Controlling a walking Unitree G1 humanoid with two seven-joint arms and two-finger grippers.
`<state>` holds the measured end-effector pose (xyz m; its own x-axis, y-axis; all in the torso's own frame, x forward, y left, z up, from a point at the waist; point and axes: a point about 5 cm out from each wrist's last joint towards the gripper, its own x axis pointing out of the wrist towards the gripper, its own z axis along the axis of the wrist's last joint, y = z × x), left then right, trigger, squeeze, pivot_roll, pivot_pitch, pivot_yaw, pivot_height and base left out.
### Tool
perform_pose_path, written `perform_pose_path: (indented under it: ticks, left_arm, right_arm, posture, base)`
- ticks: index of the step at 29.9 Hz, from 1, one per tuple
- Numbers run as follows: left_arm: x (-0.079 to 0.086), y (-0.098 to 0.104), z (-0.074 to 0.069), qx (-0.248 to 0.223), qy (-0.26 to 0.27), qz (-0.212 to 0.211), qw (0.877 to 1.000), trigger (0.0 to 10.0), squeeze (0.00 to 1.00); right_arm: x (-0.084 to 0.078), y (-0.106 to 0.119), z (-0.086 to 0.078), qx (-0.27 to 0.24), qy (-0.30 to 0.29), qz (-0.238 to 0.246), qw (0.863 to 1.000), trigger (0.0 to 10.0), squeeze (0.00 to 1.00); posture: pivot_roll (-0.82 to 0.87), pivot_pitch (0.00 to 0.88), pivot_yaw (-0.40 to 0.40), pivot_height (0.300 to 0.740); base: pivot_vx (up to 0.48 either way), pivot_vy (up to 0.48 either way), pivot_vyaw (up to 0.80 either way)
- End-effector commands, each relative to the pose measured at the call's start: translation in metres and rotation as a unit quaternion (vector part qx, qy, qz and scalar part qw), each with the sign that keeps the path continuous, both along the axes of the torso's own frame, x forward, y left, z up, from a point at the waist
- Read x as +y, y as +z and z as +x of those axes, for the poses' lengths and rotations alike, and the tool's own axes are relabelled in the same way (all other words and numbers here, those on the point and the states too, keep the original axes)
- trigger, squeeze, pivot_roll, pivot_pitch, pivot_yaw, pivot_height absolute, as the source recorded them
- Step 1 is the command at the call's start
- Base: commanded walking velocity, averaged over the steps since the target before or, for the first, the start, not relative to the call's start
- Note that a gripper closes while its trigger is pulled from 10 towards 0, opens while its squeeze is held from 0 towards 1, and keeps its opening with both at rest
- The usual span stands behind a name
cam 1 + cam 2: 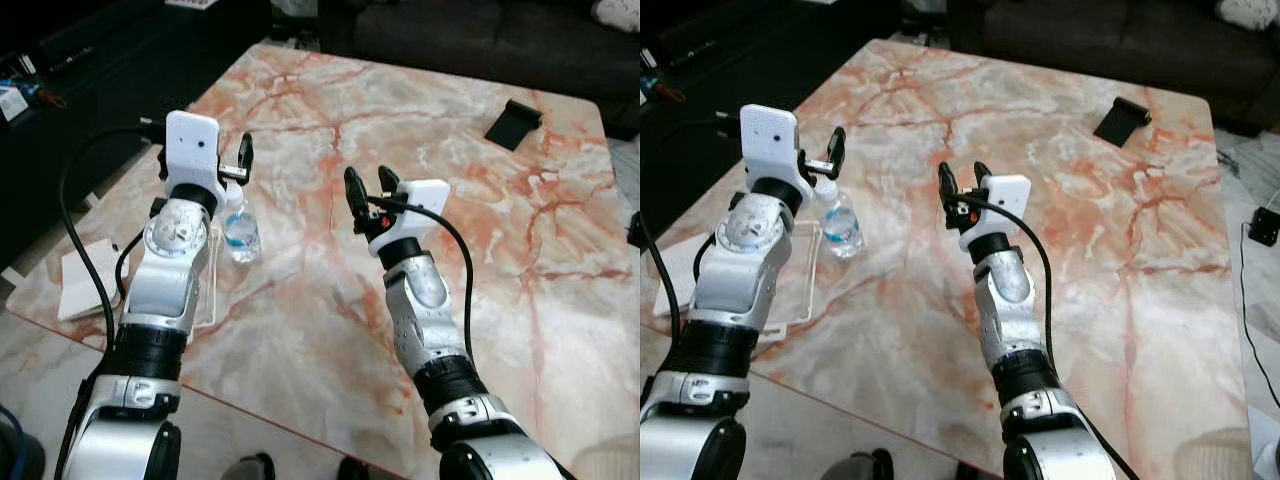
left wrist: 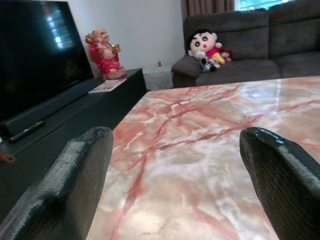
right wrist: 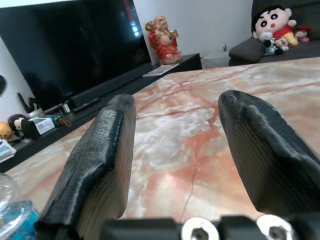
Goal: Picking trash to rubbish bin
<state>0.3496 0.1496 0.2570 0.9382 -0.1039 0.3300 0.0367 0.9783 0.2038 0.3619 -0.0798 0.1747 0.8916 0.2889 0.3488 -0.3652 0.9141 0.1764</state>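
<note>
Here, nearest the robot, both silver arms reach out over the marble bench (image 1: pixel 300 330). The left tool (image 1: pixel 232 165) hovers with its two black fingers spread wide, nothing between them, and below it and to the right stands a small plastic water bottle (image 1: pixel 241 232), upright, blue label facing out, white cap at the top. The bottle sits beside a clear plastic tray (image 1: pixel 212 285) near the bench's left edge; whether the two touch is hard to tell. A white notepad (image 1: pixel 85 278) lies further left at the bench's edge. The right tool (image 1: pixel 368 190) is raised over the middle of the bench, its fingers also parted and empty, well apart from the bottle.

The bottle looks like the trash to collect. It is probably light, thin-walled and smooth, so it could slip or tip if nudged at the cap, and it may crumple under a hard squeeze. A hold across the labelled middle seems the surest.

Farther off, a black stand (image 1: pixel 513 123) rests near the bench's far right corner, and a dark sofa (image 2: pixel 235 45) with a stuffed doll (image 2: pixel 205 44) lies beyond.
</note>
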Motion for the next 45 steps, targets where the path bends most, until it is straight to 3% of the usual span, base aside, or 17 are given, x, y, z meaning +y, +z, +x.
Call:
perform_pose_path:
  ticks: [1,6,11,22,29,45]
  left_arm:
    - [-0.007,0.002,-0.008,0.002,-0.016,0.01,1.0,10.0,0.0]
    - [-0.011,0.003,-0.012,0.003,-0.027,0.012,1.0,10.0,0.0]
    - [-0.024,0.005,-0.026,0.008,-0.049,0.016,0.999,10.0,0.0]
    - [-0.025,-0.02,-0.035,0.053,-0.042,-0.003,0.998,10.0,0.0]
    - [-0.021,-0.03,-0.035,0.069,-0.031,-0.004,0.997,10.0,0.0]
    - [-0.018,-0.032,-0.026,0.069,-0.008,-0.006,0.998,10.0,0.0]
  right_arm:
    - [-0.001,0.001,-0.001,-0.002,0.0,0.003,1.0,10.0,0.0]
    - [-0.001,0.001,-0.001,-0.001,0.001,0.003,1.0,10.0,0.0]
    - [0.003,0.001,-0.001,-0.001,0.007,0.005,1.0,10.0,0.0]
    - [0.003,0.0,-0.002,0.001,0.007,0.005,1.0,10.0,0.0]
    - [0.004,0.001,-0.001,0.001,0.01,0.005,1.0,10.0,0.0]
    - [0.005,0.0,-0.001,0.004,0.011,0.004,1.0,10.0,0.0]
  posture:
    - [0.13,0.18,-0.014,0.74]
    - [0.14,0.184,-0.018,0.74]
    - [0.15,0.189,-0.019,0.74]
    - [0.14,0.19,-0.016,0.74]
    - [0.15,0.189,-0.018,0.74]
    - [0.15,0.188,-0.02,0.74]
  base:
    - [0.0,0.0,0.0]
    - [0.0,0.0,0.0]
    - [0.0,0.0,0.0]
    - [0.0,0.0,0.0]
    - [0.0,0.0,0.0]
    - [0.0,0.0,0.0]
